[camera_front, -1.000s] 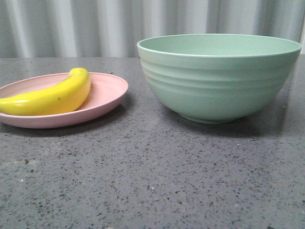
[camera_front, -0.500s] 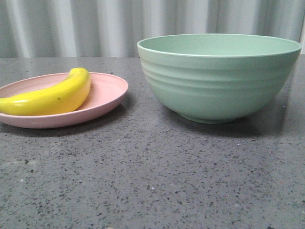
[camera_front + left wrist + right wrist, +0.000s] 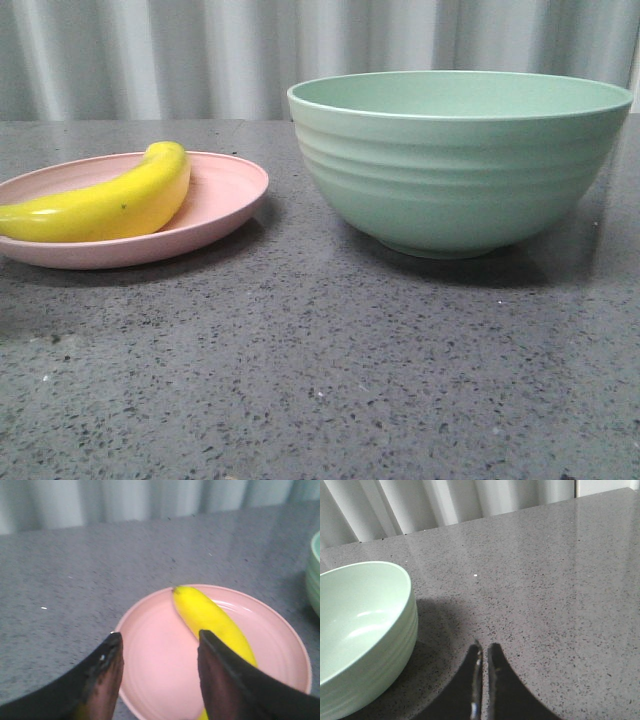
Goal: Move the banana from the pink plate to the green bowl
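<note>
The yellow banana point(image 3: 110, 203) lies on the pink plate point(image 3: 225, 195) at the left of the front view. The green bowl point(image 3: 455, 165) stands upright to its right. Neither gripper shows in the front view. In the left wrist view my left gripper point(image 3: 160, 645) is open and empty above the pink plate point(image 3: 160, 680); the banana point(image 3: 210, 620) lies just beyond one finger, which hides part of it. In the right wrist view my right gripper point(image 3: 484, 647) is shut and empty over bare table, beside the green bowl point(image 3: 362, 630).
The grey speckled table point(image 3: 320, 380) carries the plate and bowl. A pale corrugated wall point(image 3: 200, 55) runs behind the table. The bowl's edge point(image 3: 314, 575) shows at the side of the left wrist view.
A faint shadow has darkened on the table at the front left. The banana, plate and bowl have not moved.
</note>
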Available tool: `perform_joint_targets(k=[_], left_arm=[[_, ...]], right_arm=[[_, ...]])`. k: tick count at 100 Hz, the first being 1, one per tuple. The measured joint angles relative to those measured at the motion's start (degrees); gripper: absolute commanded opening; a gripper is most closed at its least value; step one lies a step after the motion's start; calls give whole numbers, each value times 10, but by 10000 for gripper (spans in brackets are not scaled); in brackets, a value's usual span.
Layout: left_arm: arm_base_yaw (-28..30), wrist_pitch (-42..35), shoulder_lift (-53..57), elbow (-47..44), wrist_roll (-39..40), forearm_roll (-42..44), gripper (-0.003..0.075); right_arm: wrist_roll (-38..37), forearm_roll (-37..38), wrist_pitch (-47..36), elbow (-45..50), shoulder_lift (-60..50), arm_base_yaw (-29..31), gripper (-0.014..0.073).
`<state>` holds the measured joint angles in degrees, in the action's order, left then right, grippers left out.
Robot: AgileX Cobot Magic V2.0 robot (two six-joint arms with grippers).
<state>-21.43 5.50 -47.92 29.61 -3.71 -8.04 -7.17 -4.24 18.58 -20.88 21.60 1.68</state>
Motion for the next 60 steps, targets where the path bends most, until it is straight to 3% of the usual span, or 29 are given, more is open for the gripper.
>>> perform_joint_targets(k=[24,60], left_arm=[[-60,105,-156,103,0,0,318],[-67,201,-306,214,0,-25,318]], right_arm=[[0,-11,-1,0,0,0,-64],[0,-12,0,0,0,0,-64]])
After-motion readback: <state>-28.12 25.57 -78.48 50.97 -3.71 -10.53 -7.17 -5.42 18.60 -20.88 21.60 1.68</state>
